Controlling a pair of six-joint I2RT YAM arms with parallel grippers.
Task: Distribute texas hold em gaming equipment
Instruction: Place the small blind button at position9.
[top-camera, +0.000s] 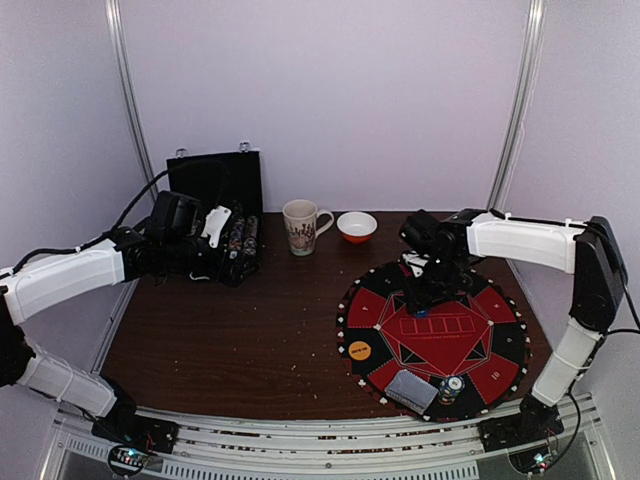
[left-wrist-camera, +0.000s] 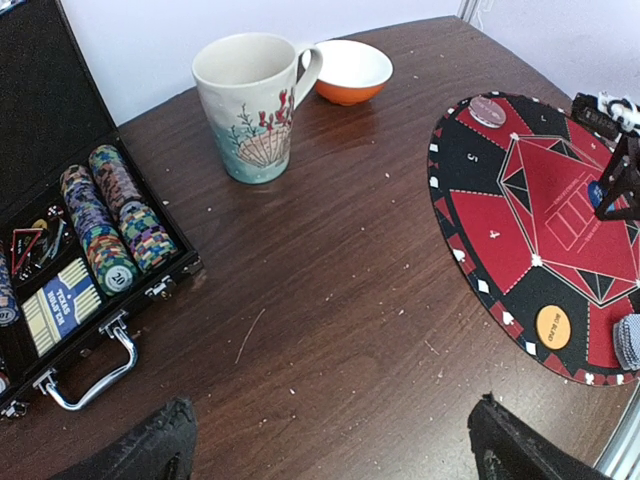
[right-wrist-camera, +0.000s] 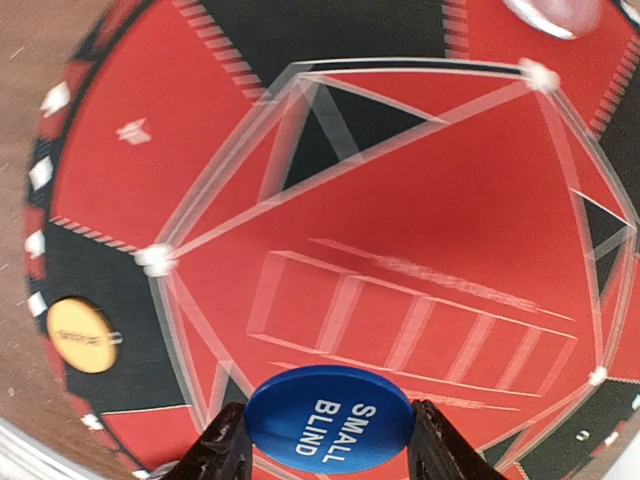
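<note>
Mug (left-wrist-camera: 250, 110), bowl (left-wrist-camera: 350, 68) btwn chips (left-wrist-camera: 105, 215), mat (left-wrist-camera: 480, 215)

The card stack (left-wrist-camera: 628, 341) is cut off by the right edge.

White arm shells (top-camera: 520, 240); black joints (top-camera: 598, 272); black right pincer (right-wrist-camera: 330, 445)

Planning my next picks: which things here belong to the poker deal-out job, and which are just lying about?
Job: blue small-blind disc in right claw, orange disc, card stack, chip stacks.
Lying about: mug, orange bowl.
</note>
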